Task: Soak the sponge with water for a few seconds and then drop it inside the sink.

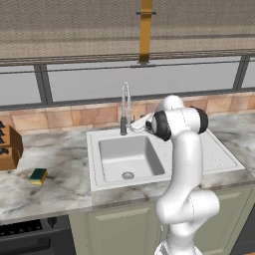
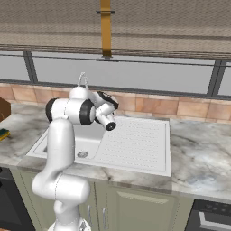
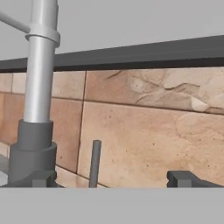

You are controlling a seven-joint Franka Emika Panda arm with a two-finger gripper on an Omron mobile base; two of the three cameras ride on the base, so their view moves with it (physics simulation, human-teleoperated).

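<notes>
Fronting open claw (image 3: 111,179): faucet (image 3: 37,113), tiles (image 3: 140,140)

Even, soft rendered daylight with no glare. The sink (image 1: 104,172) basin shows faint shading along its inner walls; shadows around it on the counter (image 1: 60,174) are barely visible. Hand-view tiles (image 3: 144,144) look slightly blurred, textures coarse.

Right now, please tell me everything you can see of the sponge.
The sponge is a small rectangular block, yellow in body with a dark green top face. It looks soft and dry, though its wetness cannot be judged. It lies flat on the marble countertop, left of the sink and near the brown wooden knife block. Nothing but the counter touches it.
</notes>
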